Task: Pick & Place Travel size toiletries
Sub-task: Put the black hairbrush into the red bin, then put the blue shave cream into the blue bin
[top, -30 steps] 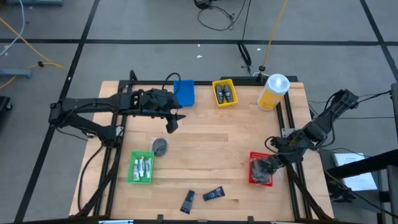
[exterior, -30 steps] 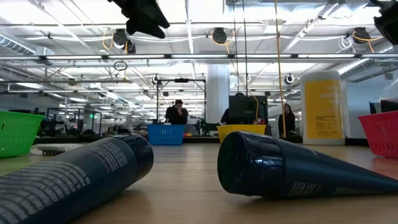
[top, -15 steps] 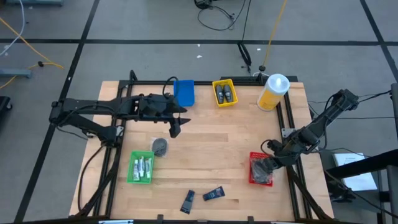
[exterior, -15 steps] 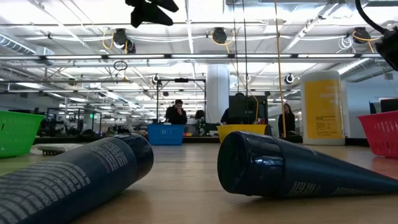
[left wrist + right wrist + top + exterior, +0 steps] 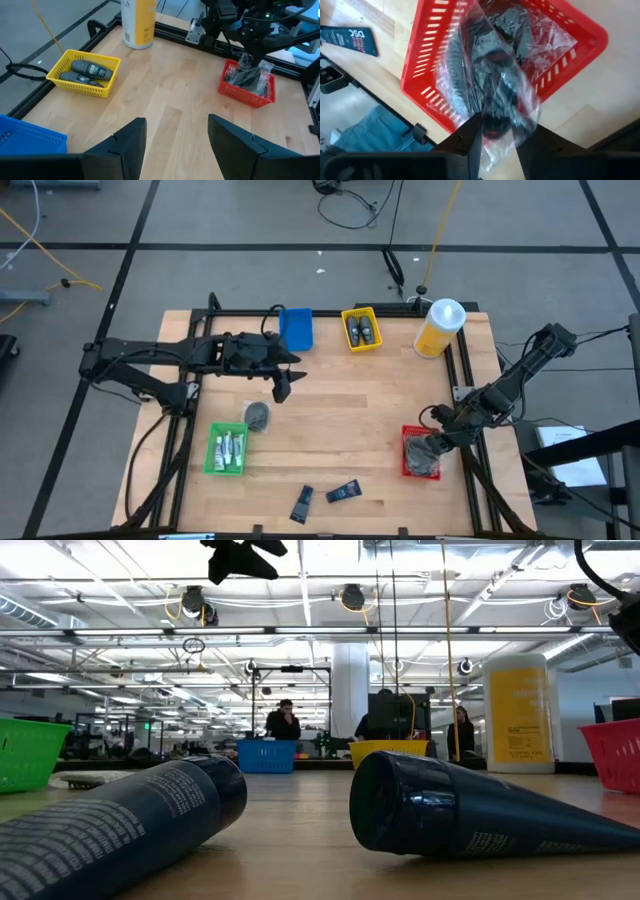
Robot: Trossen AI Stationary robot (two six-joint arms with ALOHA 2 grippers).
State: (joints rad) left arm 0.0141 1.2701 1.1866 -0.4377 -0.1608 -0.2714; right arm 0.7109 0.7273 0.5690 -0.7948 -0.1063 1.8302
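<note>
The left gripper [image 5: 283, 386] is hanging with its fingers spread above the table's middle-left; the right gripper [image 5: 421, 454] is reaching down near the right edge, fingers narrowly parted.

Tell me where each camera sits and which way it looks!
High view: above the table, looking straight down; both arms show.
Low view: at tabletop height, looking level past two dark tubes into the room; the left claw hangs at the top.
Left wrist view: on the left arm, looking across at the yellow tray and red tray; its own fingers show.
Right wrist view: on the right arm, looking down at the red tray; its fingers touch a plastic bag.
Both wrist views share the red tray.
</note>
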